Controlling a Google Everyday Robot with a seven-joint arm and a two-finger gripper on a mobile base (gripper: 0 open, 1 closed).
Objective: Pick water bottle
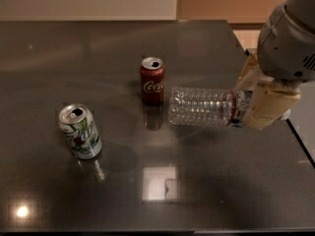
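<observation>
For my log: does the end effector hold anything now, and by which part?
Yes. The end effector holds the water bottle by its neck end, at the label; the bottle lies horizontal.

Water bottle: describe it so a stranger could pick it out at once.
On the dark table, look to the right side, where the robot's tool grips one object by its neck. That is the water bottle, held sideways, its base pointing at the red cola can. Unlike that can and the white-green can, it is clear, ribbed plastic and longer.
</observation>
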